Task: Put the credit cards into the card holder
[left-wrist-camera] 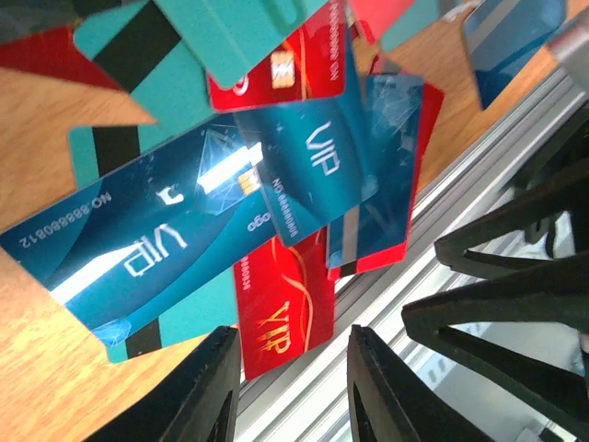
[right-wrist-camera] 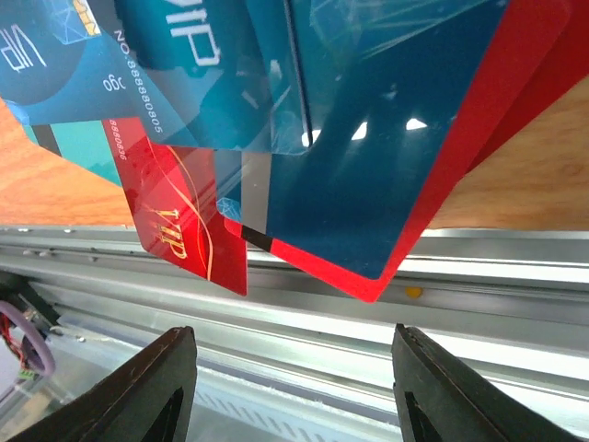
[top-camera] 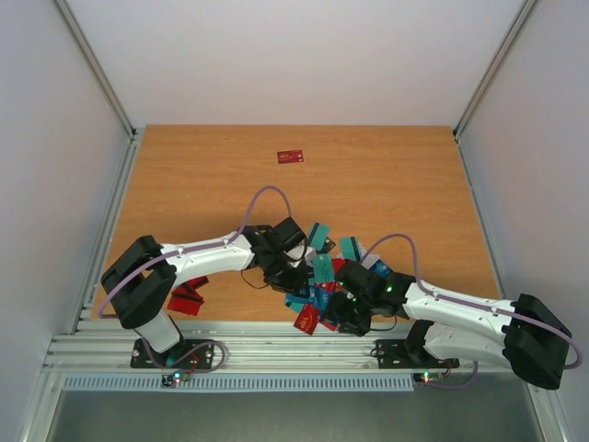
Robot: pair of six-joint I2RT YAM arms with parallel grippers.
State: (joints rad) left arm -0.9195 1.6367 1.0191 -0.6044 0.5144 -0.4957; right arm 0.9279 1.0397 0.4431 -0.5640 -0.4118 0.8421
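Observation:
The credit cards (top-camera: 317, 274) lie in a loose overlapping heap of red, teal and blue at the table's near edge, between my two grippers. My left gripper (top-camera: 294, 272) hangs over the heap's left side; in its wrist view its jaws (left-wrist-camera: 290, 373) stand open and empty, just short of a red VIP card (left-wrist-camera: 276, 308) below a blue VIP card (left-wrist-camera: 166, 249). My right gripper (top-camera: 345, 313) is at the heap's near right; its jaws (right-wrist-camera: 294, 368) are open and empty over the rail, below a red VIP card (right-wrist-camera: 184, 230) and a blue card (right-wrist-camera: 386, 166). The card holder is mostly hidden behind my left gripper and forearm.
One red card (top-camera: 291, 157) lies alone at the far middle of the table. More red cards (top-camera: 189, 299) lie under the left arm. Some cards overhang the aluminium rail (right-wrist-camera: 368, 304) along the near edge. Black fingers of the right gripper (left-wrist-camera: 515, 276) show close by in the left wrist view.

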